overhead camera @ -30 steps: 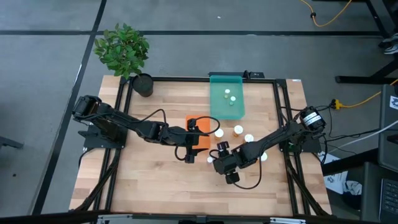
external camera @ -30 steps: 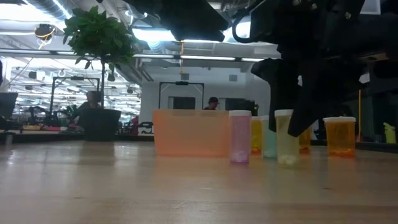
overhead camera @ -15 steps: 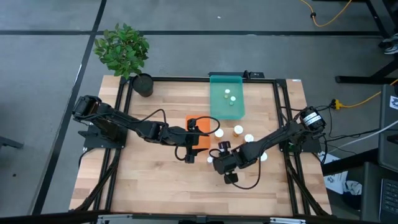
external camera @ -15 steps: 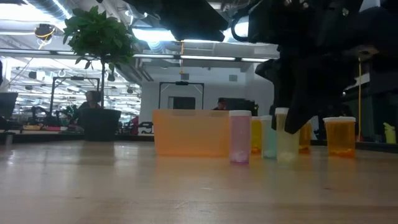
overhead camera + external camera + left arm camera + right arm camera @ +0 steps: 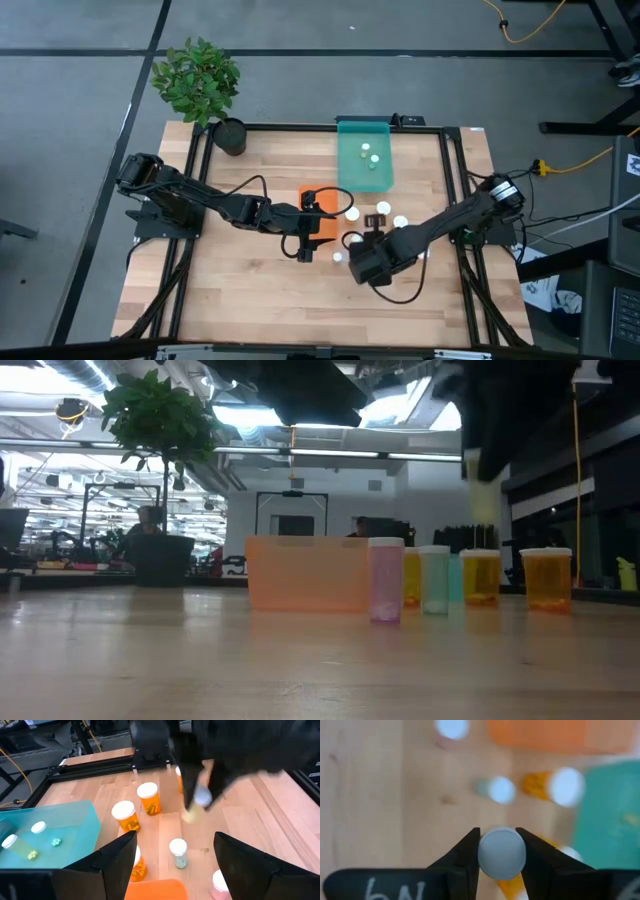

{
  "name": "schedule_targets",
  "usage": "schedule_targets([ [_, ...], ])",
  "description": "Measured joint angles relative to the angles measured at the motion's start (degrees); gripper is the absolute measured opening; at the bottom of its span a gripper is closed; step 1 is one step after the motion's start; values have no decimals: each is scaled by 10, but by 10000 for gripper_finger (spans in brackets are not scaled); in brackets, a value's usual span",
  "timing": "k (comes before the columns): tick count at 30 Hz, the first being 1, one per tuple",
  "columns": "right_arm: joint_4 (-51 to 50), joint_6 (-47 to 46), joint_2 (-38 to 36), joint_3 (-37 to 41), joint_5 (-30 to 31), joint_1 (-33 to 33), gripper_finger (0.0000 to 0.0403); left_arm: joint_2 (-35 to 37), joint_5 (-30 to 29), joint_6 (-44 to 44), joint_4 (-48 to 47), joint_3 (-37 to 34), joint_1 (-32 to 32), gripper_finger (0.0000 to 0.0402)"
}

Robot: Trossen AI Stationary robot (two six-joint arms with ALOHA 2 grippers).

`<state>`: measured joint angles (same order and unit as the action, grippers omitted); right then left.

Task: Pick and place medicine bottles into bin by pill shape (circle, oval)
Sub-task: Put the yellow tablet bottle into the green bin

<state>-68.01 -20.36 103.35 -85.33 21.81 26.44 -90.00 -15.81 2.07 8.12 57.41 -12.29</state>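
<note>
My right gripper (image 5: 501,851) is shut on a small pale medicine bottle (image 5: 483,498) and holds it high above the table, over the cluster of standing bottles (image 5: 383,210). In the low view a pink bottle (image 5: 385,580), a pale teal one (image 5: 434,580) and three amber ones (image 5: 547,580) stand on their bases beside the orange bin (image 5: 305,572). My left gripper (image 5: 304,240) waits open over the orange bin's near right part. Two bottles (image 5: 20,845) lie in the teal bin (image 5: 75,820). My right gripper pinches the bottle at its white-capped top (image 5: 501,854) between its two fingers (image 5: 467,852). The fingers come from above, slanting down. The bottle's body (image 5: 192,814) hangs below them, slightly tilted and clear of the table.
A potted plant (image 5: 200,85) stands at the far left corner. The teal bin (image 5: 350,135) sits at the far middle edge. Bare wood lies along the near side of the table (image 5: 280,300). People sit in the room beyond.
My right gripper has gone up and a little toward the far right and tipped more steeply downward, taking the pale bottle with it. The bottle stood on the table among the others a second ago and now hangs well clear of them.
</note>
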Motion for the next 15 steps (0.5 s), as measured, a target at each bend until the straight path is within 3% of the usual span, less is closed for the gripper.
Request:
schedule_targets([
  [8, -218, -59, -4, -93, 139, -11, 109, 0, 0, 0, 0, 0, 0, 257],
  [15, -219, -49, -109, -63, 195, -81, 111, 0, 0, -1, -2, 0, 0, 257],
])
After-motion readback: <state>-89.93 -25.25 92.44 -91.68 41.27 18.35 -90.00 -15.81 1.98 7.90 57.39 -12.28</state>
